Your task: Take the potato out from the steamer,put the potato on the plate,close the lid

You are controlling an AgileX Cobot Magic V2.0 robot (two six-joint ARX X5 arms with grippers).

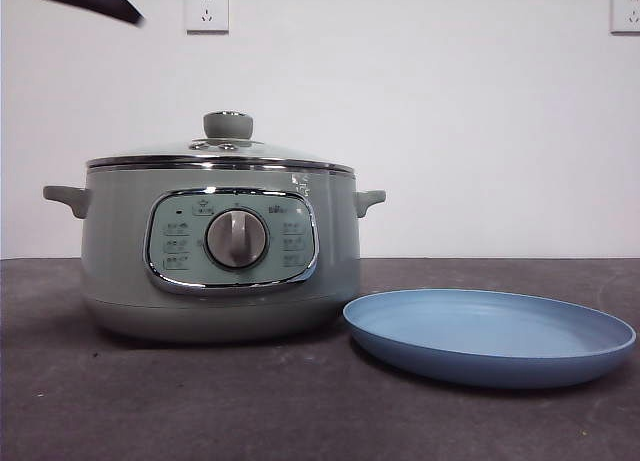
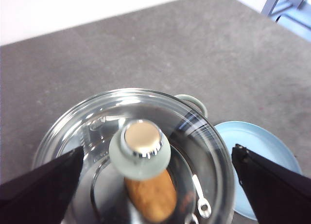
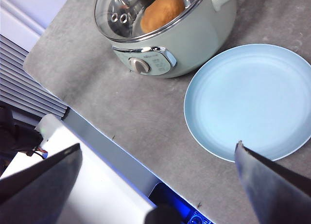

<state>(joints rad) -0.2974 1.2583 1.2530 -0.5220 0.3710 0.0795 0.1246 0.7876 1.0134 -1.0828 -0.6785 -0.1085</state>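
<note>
Left gripper point(image 2: 155, 185) jaws spread above lid point(image 2: 139, 148), potato point(image 2: 150, 195) under glass, right gripper point(image 3: 155, 185) spread.

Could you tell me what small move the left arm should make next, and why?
Probably lower the left gripper, jaws open, down and to the right onto the lid's knob. The lid is seated on the steamer, the potato shows beneath the glass, and the plate lies bare beside the steamer.
</note>
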